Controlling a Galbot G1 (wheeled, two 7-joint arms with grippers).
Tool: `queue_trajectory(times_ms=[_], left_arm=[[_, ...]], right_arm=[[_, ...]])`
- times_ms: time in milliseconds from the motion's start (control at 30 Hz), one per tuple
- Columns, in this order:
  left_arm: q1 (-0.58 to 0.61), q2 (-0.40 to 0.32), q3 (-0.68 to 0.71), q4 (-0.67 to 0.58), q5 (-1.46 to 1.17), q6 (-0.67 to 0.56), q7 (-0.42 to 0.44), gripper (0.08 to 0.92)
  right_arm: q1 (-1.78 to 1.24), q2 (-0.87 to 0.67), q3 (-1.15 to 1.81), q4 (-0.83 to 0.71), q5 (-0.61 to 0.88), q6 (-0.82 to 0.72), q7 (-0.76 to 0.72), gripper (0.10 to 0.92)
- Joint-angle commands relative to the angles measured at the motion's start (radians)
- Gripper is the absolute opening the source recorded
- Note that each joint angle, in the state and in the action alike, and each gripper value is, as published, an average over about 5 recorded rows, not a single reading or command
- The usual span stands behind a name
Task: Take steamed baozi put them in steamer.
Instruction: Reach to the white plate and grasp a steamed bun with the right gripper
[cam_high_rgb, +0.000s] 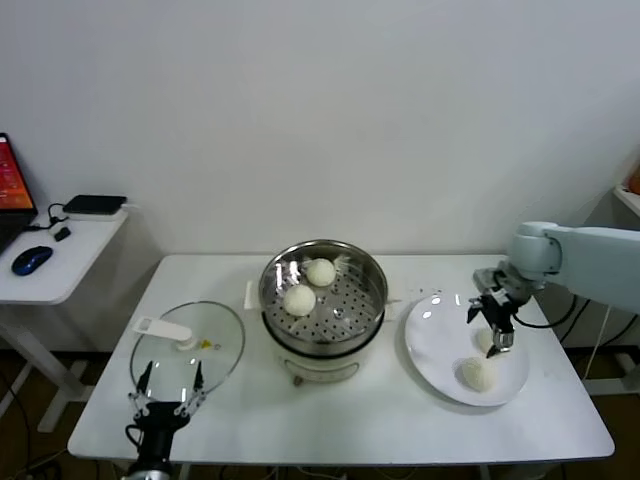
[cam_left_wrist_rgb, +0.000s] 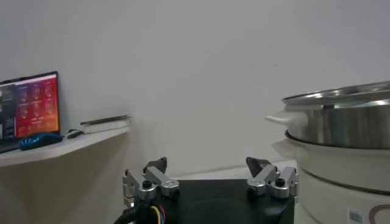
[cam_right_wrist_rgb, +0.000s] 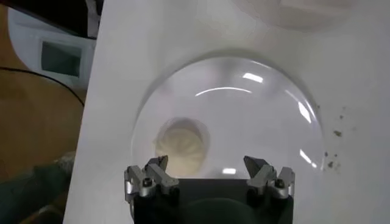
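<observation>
The steamer (cam_high_rgb: 350, 305) stands mid-table with two steamed baozi (cam_high_rgb: 320, 271) (cam_high_rgb: 299, 300) on its perforated tray. To its right, a white plate (cam_high_rgb: 435, 330) carries one baozi (cam_high_rgb: 478, 373) near its front. A second one (cam_high_rgb: 484, 341) is partly hidden behind my right gripper (cam_high_rgb: 493, 333). That gripper hangs open just above the plate. In the right wrist view a baozi (cam_right_wrist_rgb: 181, 144) lies on the plate (cam_right_wrist_rgb: 262, 122) just ahead of one finger of the open gripper (cam_right_wrist_rgb: 207, 163). My left gripper (cam_high_rgb: 167, 395) is parked open at the front left, with the steamer (cam_left_wrist_rgb: 341, 140) off to its side.
A round glass lid (cam_high_rgb: 190, 350) with a white handle lies flat left of the steamer, just beyond the left gripper. A side table with a blue mouse (cam_high_rgb: 32, 260) stands farther left. The table's right edge (cam_high_rgb: 590, 400) lies just beyond the plate.
</observation>
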Motion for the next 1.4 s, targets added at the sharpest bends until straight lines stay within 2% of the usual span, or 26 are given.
queue_trajectory(times_ms=[33,1200,1300,1400], left_arm=[[-0.001,-0.002,-0.003,0.004,0.004,0.002,0.001,0.823],[-0.008,-0.001,-0.002,0.021,0.02,-0.003,-0.001,0.823],[-0.007,0.001,-0.003,0.019,0.019,-0.004,-0.001,0.823],[-0.006,0.002,-0.003,0.018,0.018,-0.005,-0.002,0.823]], right_arm=[[-0.166,-0.035,0.106,-0.03,-0.067,-0.021,0.026,0.823],[-0.219,-0.033,0.135,-0.05,-0.113,-0.021,0.019,0.82],[-0.218,-0.032,0.136,-0.049,-0.113,-0.02,0.022,0.775],[-0.218,-0.03,0.136,-0.047,-0.114,-0.021,0.023,0.69]])
